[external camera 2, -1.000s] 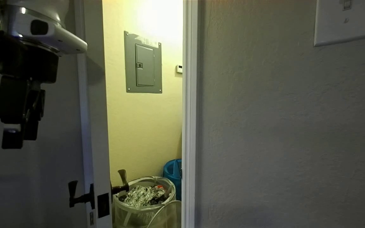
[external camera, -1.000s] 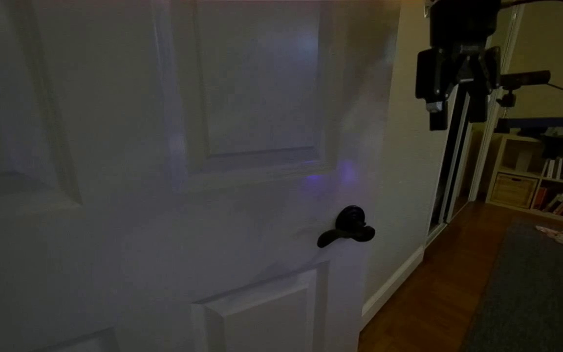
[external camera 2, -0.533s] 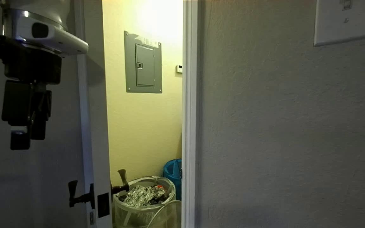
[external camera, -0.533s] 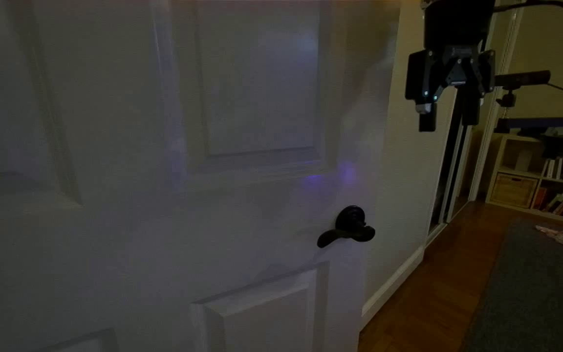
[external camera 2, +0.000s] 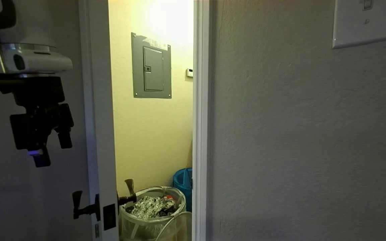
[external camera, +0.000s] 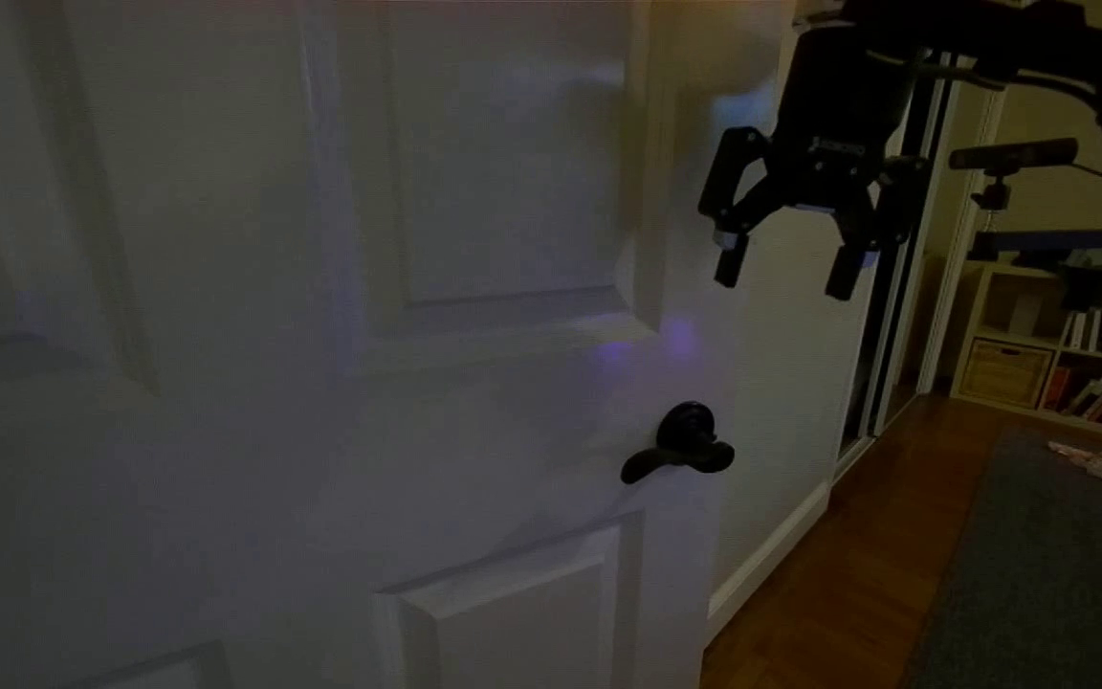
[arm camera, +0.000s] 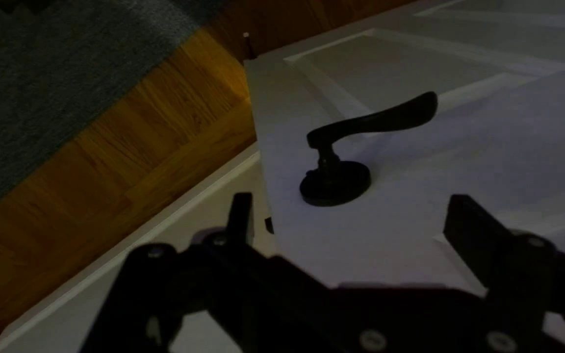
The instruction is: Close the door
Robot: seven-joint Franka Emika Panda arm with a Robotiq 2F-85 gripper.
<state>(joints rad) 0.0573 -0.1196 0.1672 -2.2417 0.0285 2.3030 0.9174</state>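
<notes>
The door point(external camera: 341, 421) is dimly lit and spotted with violet; the yellow wall point(external camera 2: 152, 134) is partly bleached by glare.

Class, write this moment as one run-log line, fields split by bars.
door: ajar | gripper: open, empty, higher than handle | handle contact: none | task: not done
</notes>
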